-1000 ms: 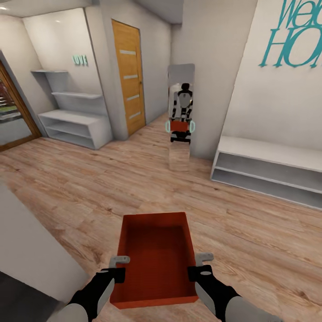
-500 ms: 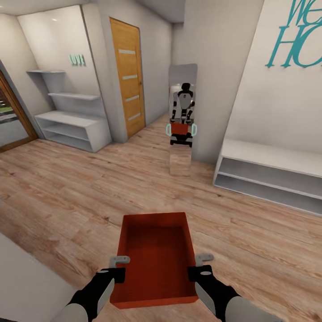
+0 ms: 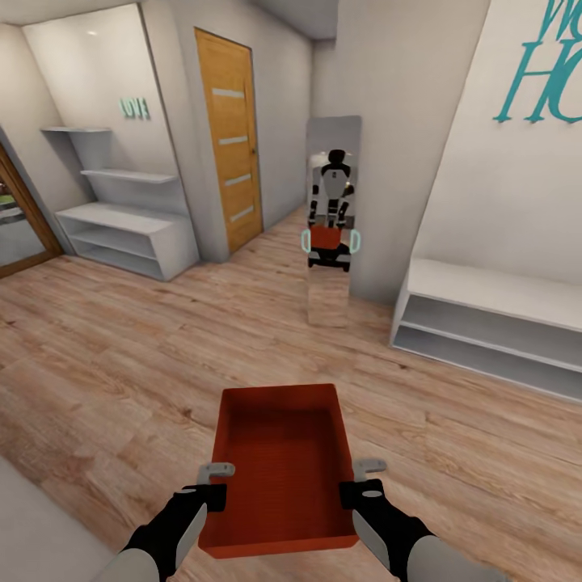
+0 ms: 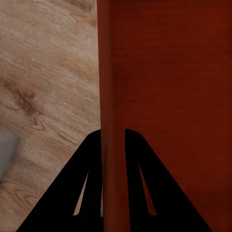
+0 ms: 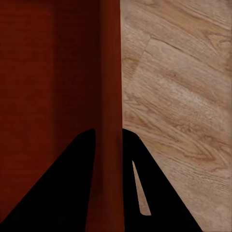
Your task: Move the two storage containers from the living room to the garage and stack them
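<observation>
Wood-plank hallway floor [image 3: 121, 356]; the orange-red storage container [image 3: 279, 469] is carried by both grippers.
Left gripper [image 4: 113, 140] and right gripper [image 5: 110, 137] are each clamped on a thin wall; it could be tilted or dropped if jolted near the mirror [image 3: 330, 218].

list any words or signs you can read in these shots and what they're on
"LOVE": small teal letters on the white wall above the stepped white shelves; blurred, so this reading is likely rather than certain.
"W..." over "HO...": large teal lettering on the white wall above the low white bench shelf; cut off by the picture's edge, the rest cannot be read.
No text on the storage container, the wooden door or the mirror.
</observation>
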